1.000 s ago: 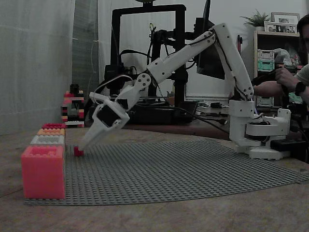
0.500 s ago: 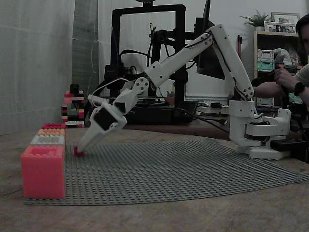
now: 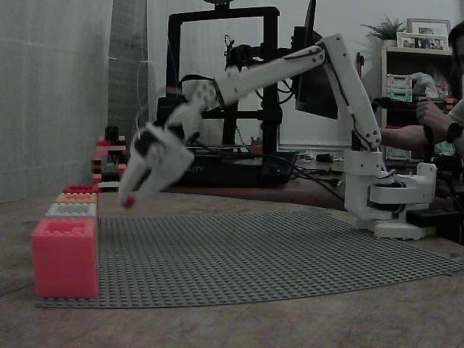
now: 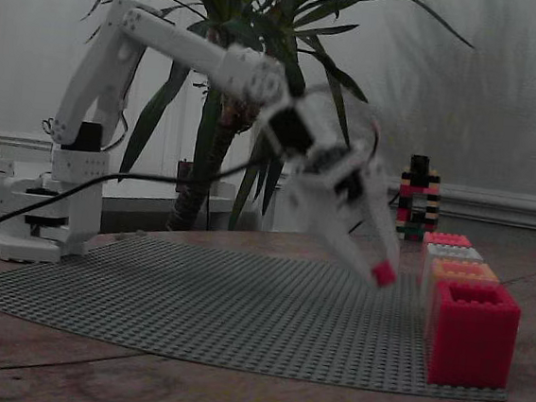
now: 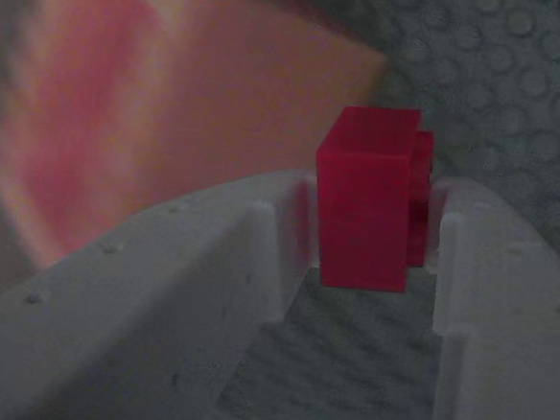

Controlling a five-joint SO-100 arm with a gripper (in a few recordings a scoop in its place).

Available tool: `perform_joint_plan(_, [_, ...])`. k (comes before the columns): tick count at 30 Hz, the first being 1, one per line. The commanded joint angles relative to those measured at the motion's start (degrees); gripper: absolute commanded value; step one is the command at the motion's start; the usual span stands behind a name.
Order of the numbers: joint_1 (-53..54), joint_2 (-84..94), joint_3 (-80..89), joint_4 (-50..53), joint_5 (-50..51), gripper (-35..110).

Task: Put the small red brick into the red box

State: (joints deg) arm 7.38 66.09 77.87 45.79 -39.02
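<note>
The red box (image 3: 64,257) is seen at the near left of the studded baseplate (image 3: 275,254). Beside it, the gripper (image 5: 370,231) is clamped on the small red brick (image 5: 366,211), judged light, rigid and slippery; its flat sides are best pinched.

A white gripper (image 5: 367,264), a small red brick (image 5: 366,211), a studded grey baseplate (image 3: 275,250), a red box (image 3: 64,257).
</note>
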Motion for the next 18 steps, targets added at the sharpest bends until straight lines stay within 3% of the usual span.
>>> perform_joint_plan(1, [3.7,5.3,-14.9,9.2,15.4,0])
perform_joint_plan(7, [7.8,-3.6,-27.4,8.9,25.2,0])
perform_joint_plan(18, [8.6,-20.2,-40.6,3.8,26.5,0])
